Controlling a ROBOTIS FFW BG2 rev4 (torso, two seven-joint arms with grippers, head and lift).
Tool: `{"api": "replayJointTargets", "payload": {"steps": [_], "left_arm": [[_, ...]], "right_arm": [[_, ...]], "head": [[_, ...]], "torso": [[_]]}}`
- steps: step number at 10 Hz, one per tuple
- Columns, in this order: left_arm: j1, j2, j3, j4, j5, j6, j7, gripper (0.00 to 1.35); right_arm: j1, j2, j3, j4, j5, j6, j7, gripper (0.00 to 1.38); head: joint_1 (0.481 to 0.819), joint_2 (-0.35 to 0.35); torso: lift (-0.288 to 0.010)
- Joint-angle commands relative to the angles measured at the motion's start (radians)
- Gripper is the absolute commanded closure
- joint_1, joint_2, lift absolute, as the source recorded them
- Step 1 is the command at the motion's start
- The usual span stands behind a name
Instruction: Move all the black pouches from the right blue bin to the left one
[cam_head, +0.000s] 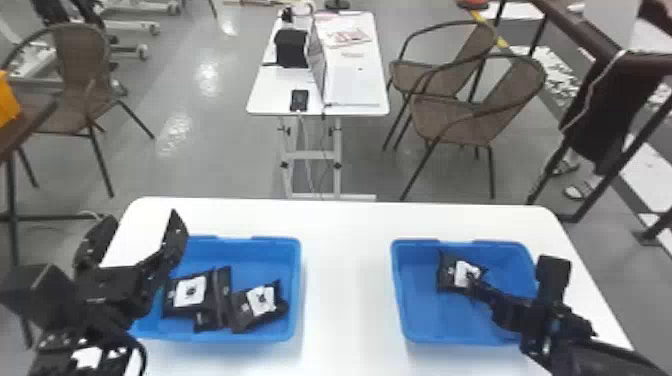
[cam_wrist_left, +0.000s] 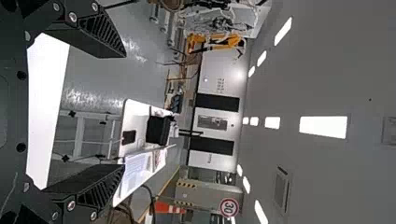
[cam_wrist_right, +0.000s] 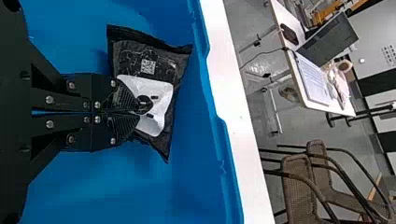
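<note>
- The right gripper (cam_wrist_right: 138, 113) is narrow, its two fingers brought together on the white label (cam_wrist_right: 161, 100) of the black pouch (cam_wrist_right: 126, 56), and seems to pinch a fold of it
- That pouch is in the right blue bin (cam_head: 415, 310), towards the far wall; whether it is clear of the bin floor I cannot tell
- The step in hand looks like the lift: make sure the fold is firmly caught before raising, since a shallow pinch on slick film could peel off the label or slip
- Go straight up first, slowly, so the hanging corners swing little and clear the rim before any sideways travel
- Keep the squeeze firm but no more than needed, as the pouch probably sags and shifts around a grip near its middle
- Then cross the white table (cam_head: 345, 280) at one steady height towards the left blue bin (cam_head: 270, 245)
- At least three pouches (cam_head: 190, 295) lie there, bunched in the near half; the open blue floor behind them is the better spot to set this one down
- Lower it close to the floor before parting the fingers, so it neither tumbles nor catches on the rim
- The left gripper (cam_head: 143, 217) is wide and empty above the outer side of the left bin, so the incoming arm should keep to the inner side
- This pouch looks like the last one to move
</note>
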Motion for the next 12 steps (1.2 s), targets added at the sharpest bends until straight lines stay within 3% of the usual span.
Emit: {"api": "replayJointTargets", "payload": {"steps": [1, 5, 7, 8, 9, 10, 12], "left_arm": [[0.001, -0.003, -0.001, 0.0, 0.001, -0.009, 0.0, 0.2], [-0.005, -0.003, -0.004, -0.002, 0.001, -0.023, 0.0, 0.19], [-0.008, -0.003, -0.007, -0.002, 0.005, -0.021, 0.0, 0.19], [-0.01, -0.003, -0.01, 0.0, 0.004, -0.021, 0.0, 0.19], [-0.011, -0.003, -0.012, 0.0, 0.007, -0.02, 0.0, 0.19], [-0.011, -0.003, -0.012, 0.0, 0.008, -0.018, 0.0, 0.19], [-0.01, -0.003, -0.012, 0.0, 0.008, -0.017, 0.0, 0.19]], "right_arm": [[0.024, 0.002, 0.0, -0.046, -0.019, -0.001, -0.009, 1.13], [0.274, 0.091, 0.003, -0.569, -0.118, 0.039, -0.015, 1.13], [0.312, 0.09, 0.011, -0.699, -0.086, 0.137, -0.009, 1.13], [0.301, 0.067, 0.012, -0.681, -0.086, 0.179, 0.008, 0.88], [0.305, 0.062, 0.014, -0.67, -0.071, 0.163, 0.006, 0.3], [0.305, 0.063, 0.008, -0.664, -0.052, 0.151, 0.008, 0.0], [0.3, 0.062, 0.008, -0.667, -0.017, 0.151, 0.008, 0.21]], "head": [[0.695, -0.031], [0.695, -0.003], [0.695, 0.018], [0.695, 0.027], [0.695, 0.027], [0.695, 0.02], [0.695, 0.01]], "torso": [[0.01], [0.01], [0.01], [0.01], [0.01], [0.01], [0.01]]}}
